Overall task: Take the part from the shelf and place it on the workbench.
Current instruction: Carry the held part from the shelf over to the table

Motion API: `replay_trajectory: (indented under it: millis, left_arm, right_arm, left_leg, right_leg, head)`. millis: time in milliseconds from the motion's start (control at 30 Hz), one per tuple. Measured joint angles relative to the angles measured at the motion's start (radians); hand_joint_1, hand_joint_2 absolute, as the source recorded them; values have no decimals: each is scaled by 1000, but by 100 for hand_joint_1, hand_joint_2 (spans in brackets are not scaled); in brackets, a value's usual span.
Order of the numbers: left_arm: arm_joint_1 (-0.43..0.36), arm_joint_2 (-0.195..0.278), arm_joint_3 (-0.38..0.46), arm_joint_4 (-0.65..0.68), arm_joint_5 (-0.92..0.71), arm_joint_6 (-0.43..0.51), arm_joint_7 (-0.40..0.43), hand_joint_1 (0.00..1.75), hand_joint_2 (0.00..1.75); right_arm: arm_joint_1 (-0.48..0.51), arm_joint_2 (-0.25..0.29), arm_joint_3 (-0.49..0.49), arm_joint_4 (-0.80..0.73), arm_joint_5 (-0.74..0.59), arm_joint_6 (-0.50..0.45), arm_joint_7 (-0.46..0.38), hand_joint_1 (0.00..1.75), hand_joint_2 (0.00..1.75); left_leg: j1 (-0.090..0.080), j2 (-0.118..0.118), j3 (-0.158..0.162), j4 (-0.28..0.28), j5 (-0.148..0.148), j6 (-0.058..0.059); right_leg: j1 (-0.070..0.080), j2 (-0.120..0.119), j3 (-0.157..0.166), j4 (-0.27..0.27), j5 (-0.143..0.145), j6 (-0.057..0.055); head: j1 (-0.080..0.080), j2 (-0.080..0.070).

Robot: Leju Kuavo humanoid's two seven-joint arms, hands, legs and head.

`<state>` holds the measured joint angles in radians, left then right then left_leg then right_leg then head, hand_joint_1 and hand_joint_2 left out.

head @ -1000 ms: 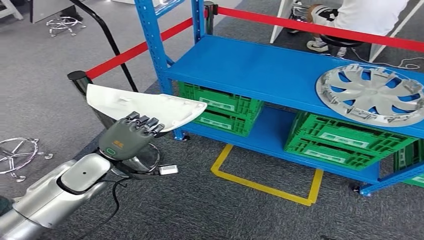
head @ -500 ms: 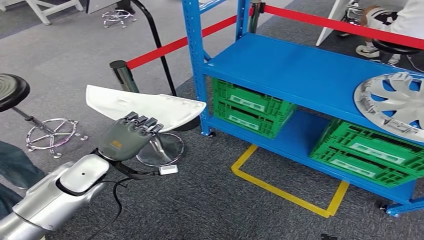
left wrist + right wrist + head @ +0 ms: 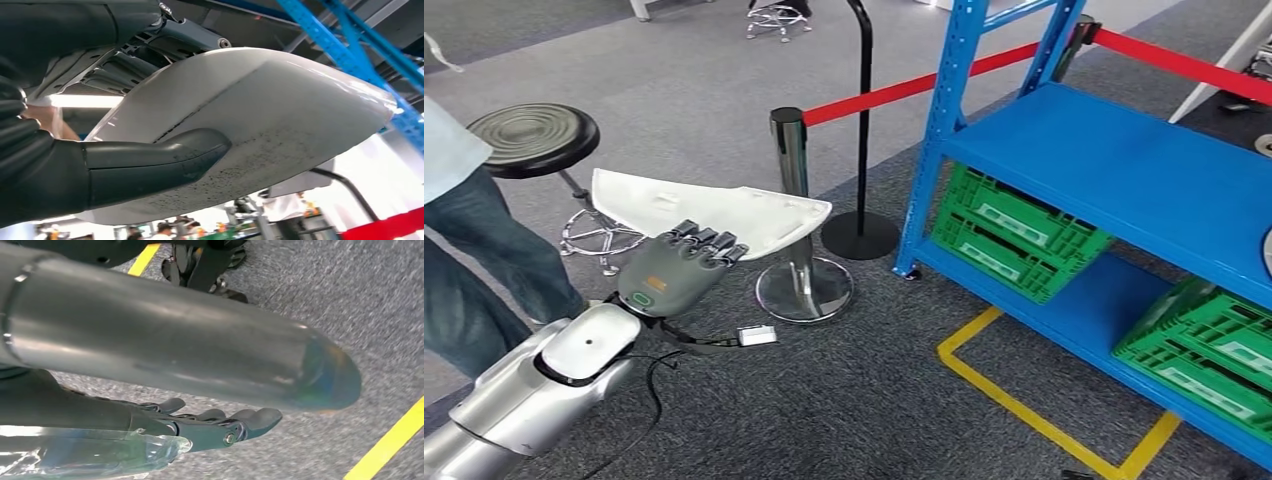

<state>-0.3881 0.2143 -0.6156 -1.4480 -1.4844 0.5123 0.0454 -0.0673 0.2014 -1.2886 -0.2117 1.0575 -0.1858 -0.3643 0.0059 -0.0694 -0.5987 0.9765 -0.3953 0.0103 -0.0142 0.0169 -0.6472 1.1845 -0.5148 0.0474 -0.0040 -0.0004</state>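
Gripping white part (image 3: 714,212), left thumb underneath

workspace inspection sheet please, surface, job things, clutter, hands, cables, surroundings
surface: grey carpet floor with yellow tape lines; no workbench seen
job's things: white part held level, off the blue shelf
clutter: green crates on the lower shelf level
hands: left hand holds the part, thumb beneath it; right hand hangs over the carpet with something clear beside it
cables: black cable by the left forearm
surroundings: red barrier belt on posts, black stool, a person's legs
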Motion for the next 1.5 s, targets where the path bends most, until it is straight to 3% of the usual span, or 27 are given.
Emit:
replay_trajectory:
  millis: [67, 100, 133, 200, 267, 333, 400, 433, 500, 567, 633, 700, 767, 833, 900, 933, 967, 1000, 1067, 1133, 1200, 1233, 1300, 1367, 1400, 1467, 1500]
  left_arm:
    - [0, -4, 7, 0, 3, 0, -11, 175, 175]
    - [-1, -5, 9, 0, 4, -1, -16, 175, 175]
    - [-1, -6, 11, 0, 4, -1, -18, 175, 175]
    - [1, -6, 13, 0, 5, -1, -21, 175, 175]
    - [0, -6, 17, 0, 5, -1, -21, 175, 175]
    - [-1, -8, 20, 1, 7, -1, -22, 175, 175]
    - [4, -9, 22, 4, 8, -1, -25, 175, 175]
    - [6, -9, 24, 6, 9, -1, -28, 175, 175]
    - [8, -9, 29, 9, 10, -1, -32, 175, 175]
    - [5, -11, 34, 10, 11, -2, -37, 175, 175]
    - [1, -17, 36, 10, 12, -7, -39, 175, 175]
    - [3, -20, 37, 10, 14, -15, -39, 175, 175]
    - [4, -20, 40, 10, 17, -18, -39, 175, 175]
    - [4, -21, 43, 11, 19, -17, -39, 175, 175]
    - [6, -23, 43, 13, 20, -17, -39, 175, 175]
    - [8, -23, 43, 14, 21, -17, -39, 175, 175]
    - [10, -23, 44, 16, 21, -17, -39, 175, 175]
    - [10, -23, 44, 17, 21, -17, -39, 175, 175]
    - [10, -23, 45, 18, 21, -17, -39, 175, 175]
    - [8, -23, 47, 18, 21, -17, -39, 175, 175]
    - [9, -22, 49, 18, 23, -17, -39, 175, 175]
    - [11, -22, 51, 18, 25, -17, -39, 175, 175]
    - [10, -21, 54, 19, 32, -18, -42, 175, 175]
    - [9, -22, 55, 19, 42, -21, -47, 175, 175]
    - [14, -22, 56, 18, 51, -23, -50, 175, 175]
    - [30, -15, 62, 17, 70, -28, -57, 175, 175]
    - [41, -8, 67, 13, 81, -29, -60, 175, 175]
  right_arm:
    - [-2, 1, 0, 0, 0, 0, 0, 0, 0]
    - [-2, 1, 1, 0, 0, 1, 0, 0, 0]
    - [-2, 1, 1, 0, 0, 1, 0, 0, 0]
    - [-2, 2, 3, 1, 0, 1, 0, 0, 0]
    - [-3, 1, 5, 0, -1, -1, -1, 0, 0]
    - [-3, 1, 6, 0, -4, -7, 0, 0, 0]
    - [0, 2, 6, 0, -8, -14, 2, 0, 0]
    - [0, 2, 5, 0, -9, -17, 2, 0, 0]
    - [-2, 4, 6, 0, -9, -15, 2, 0, 0]
    - [-3, 4, 6, 0, -8, -8, 1, 0, 0]
    - [-4, 4, 6, 0, -7, -1, 0, 0, 0]
    - [-5, 4, 6, 0, -9, 0, 0, 0, 0]
    - [-5, 5, 6, 0, -12, -5, 0, 0, 0]
    - [-3, 7, 6, 0, -15, -11, 0, 0, 0]
    - [1, 8, 6, 0, -17, -15, 1, 0, 0]
    - [1, 8, 6, 0, -18, -16, 1, 0, 0]
    - [1, 8, 6, 0, -18, -16, 1, 0, 0]
    - [1, 8, 6, 0, -18, -17, 1, 0, 0]
    - [0, 9, 6, 0, -18, -17, 1, 0, 0]
    - [-1, 11, 7, 0, -18, -16, 2, 0, 0]
    - [-1, 13, 7, 0, -18, -16, 2, 0, 0]
    - [-1, 13, 7, 0, -18, -16, 2, 0, 0]
    - [-2, 13, 6, 0, -18, -16, 2, 0, 0]
    - [-1, 14, 6, 0, -15, -16, 2, 0, 0]
    - [0, 14, 7, 0, -13, -16, 2, 0, 0]
    - [0, 15, 8, 0, -4, -15, 4, 0, 0]
    - [-1, 17, 9, 0, 1, -15, 5, 0, 0]
  left_leg:
    - [0, -25, -5, 6, 1, -9]
    - [0, -35, -10, 9, 3, -15]
    - [0, -45, -14, 9, 6, -21]
    - [3, -55, -21, 8, 11, -33]
    - [0, -18, -39, 40, -11, -43]
    - [-3, 36, -93, 153, -72, -49]
    - [-1, 53, -150, 276, -119, -53]
    - [-1, 55, -158, 295, -118, -52]
    - [-2, 66, -112, 217, -69, -48]
    - [-8, 111, -34, 80, -21, -40]
    - [-15, 135, -2, 15, -10, -30]
    - [-17, 113, -6, 8, -9, -18]
    - [-13, 90, -6, 3, -4, -7]
    - [-10, 69, -5, 1, -2, 2]
    - [-10, 43, -6, 2, -2, 6]
    - [-10, 28, -6, 2, -2, 6]
    - [-10, 14, -6, 3, -2, 5]
    - [-8, -1, -5, 5, -2, 4]
    - [-6, -28, -8, 11, -3, -3]
    - [-3, -52, -16, 16, 0, -15]
    - [2, -75, -24, 14, 8, -28]
    - [2, -72, -27, 15, 7, -33]
    - [-1, -25, -52, 63, -22, -41]
    - [-3, 34, -114, 187, -82, -47]
    - [-2, 47, -147, 251, -106, -49]
    - [0, 55, -167, 291, -103, -50]
    - [0, 60, -147, 255, -77, -50]
  right_leg:
    - [-7, 43, 58, -122, 44, 0]
    - [-9, 57, 72, -150, 50, -1]
    - [-8, 60, 75, -154, 46, -5]
    - [-6, 38, 75, -153, 52, -18]
    - [-7, 16, 75, -157, 58, -34]
    - [-4, -8, 74, -159, 59, -43]
    - [-1, -36, 73, -159, 58, -45]
    - [0, -50, 72, -159, 58, -45]
    - [1, -77, 73, -159, 57, -44]
    - [5, -98, 74, -158, 54, -39]
    - [11, -119, 76, -158, 51, -29]
    - [11, -136, 79, -161, 49, -18]
    - [6, -102, 69, -135, 27, -9]
    - [4, -41, 22, -28, -31, -4]
    - [5, -19, -41, 103, -83, -2]
    - [5, -17, -57, 130, -83, -2]
    - [5, -15, -54, 116, -64, -3]
    - [3, -10, -32, 64, -28, -3]
    - [-4, 33, 30, -75, 33, -2]
    - [-8, 66, 66, -144, 49, -4]
    - [-4, 52, 71, -147, 49, -14]
    - [-3, 40, 73, -149, 52, -21]
    - [-3, 15, 77, -158, 57, -34]
    - [0, -11, 79, -161, 57, -42]
    - [2, -26, 78, -161, 56, -44]
    - [3, -55, 78, -161, 55, -45]
    - [3, -68, 79, -161, 53, -45]
  head:
    - [0, 0]
    - [-1, 0]
    - [-1, 0]
    - [-1, 0]
    - [-7, 0]
    - [-13, 0]
    - [-14, 0]
    - [-14, 0]
    - [-14, 0]
    - [-15, 0]
    - [-14, 0]
    - [-14, 0]
    - [-12, 0]
    - [-8, 0]
    - [-5, 0]
    - [-5, 0]
    - [-5, 0]
    - [-4, 0]
    - [-4, 0]
    - [-6, 0]
    - [-6, 0]
    - [-6, 0]
    - [-11, 0]
    - [-16, 0]
    - [-16, 0]
    - [-16, 0]
    - [-16, 0]
